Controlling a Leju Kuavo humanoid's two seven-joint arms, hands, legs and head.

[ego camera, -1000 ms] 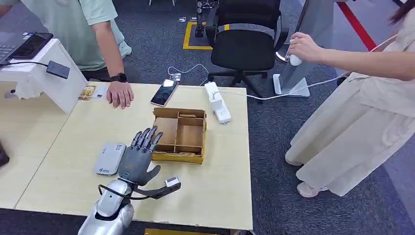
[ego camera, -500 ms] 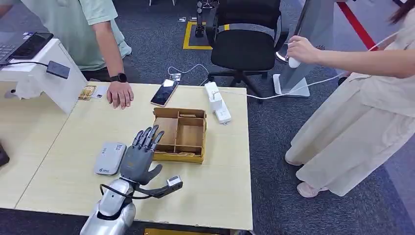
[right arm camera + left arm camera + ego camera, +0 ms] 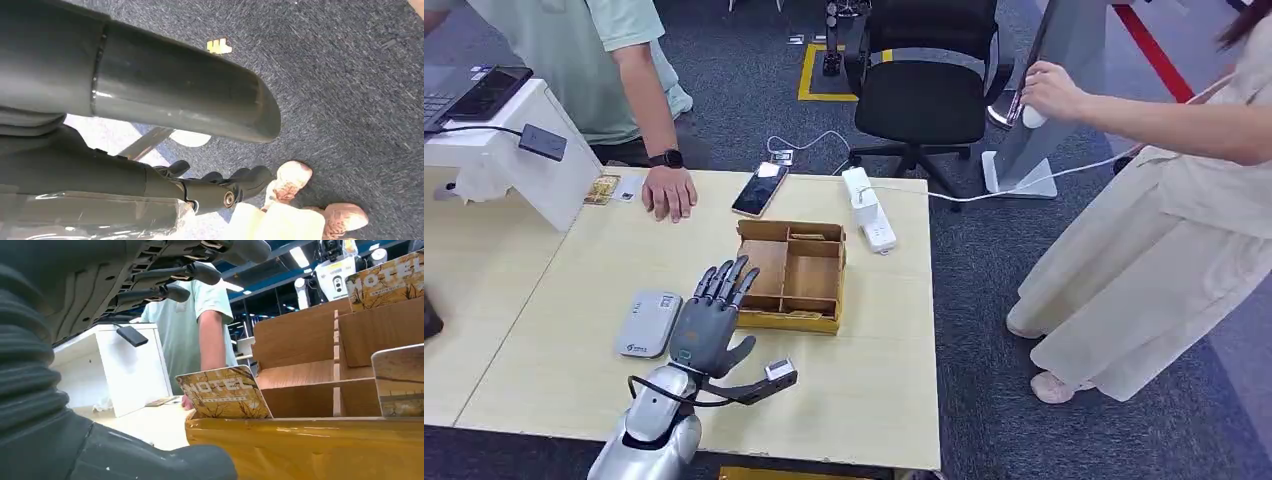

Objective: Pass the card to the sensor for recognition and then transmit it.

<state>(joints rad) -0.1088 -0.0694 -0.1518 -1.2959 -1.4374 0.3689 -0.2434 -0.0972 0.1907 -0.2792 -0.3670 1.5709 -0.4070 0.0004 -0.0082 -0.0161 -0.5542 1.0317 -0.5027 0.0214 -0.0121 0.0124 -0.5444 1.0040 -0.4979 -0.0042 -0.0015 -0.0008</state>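
**Card pick: left hand staged at the box, nothing held**

The yellow printed "HOTEL" card [image 3: 224, 394] stands tilted in the near compartment of the shallow wooden divided box [image 3: 790, 275] on the pale wooden surface [image 3: 574, 260]. A second card [image 3: 399, 381] stands in the neighbouring compartment.

My left hand [image 3: 709, 318] hovers at the box's near left corner, fingers spread wide and extended over the rim, holding nothing. My right hand [image 3: 220, 187] hangs beside the robot's body over the carpet; its fingers appear curled in with nothing between them.

The grey rounded card sensor [image 3: 649, 323] lies flat on the surface, just beside my left hand.

Risks from here, as I judge them:
- The card leans against thin dividers. Fingers descending off-line could knock it flat, making a pinch difficult.
- Contact with the rim could slide the light box.
- A person's hand [image 3: 669, 192] rests on the surface's far edge, and a black smartphone [image 3: 760, 188] lies near it.
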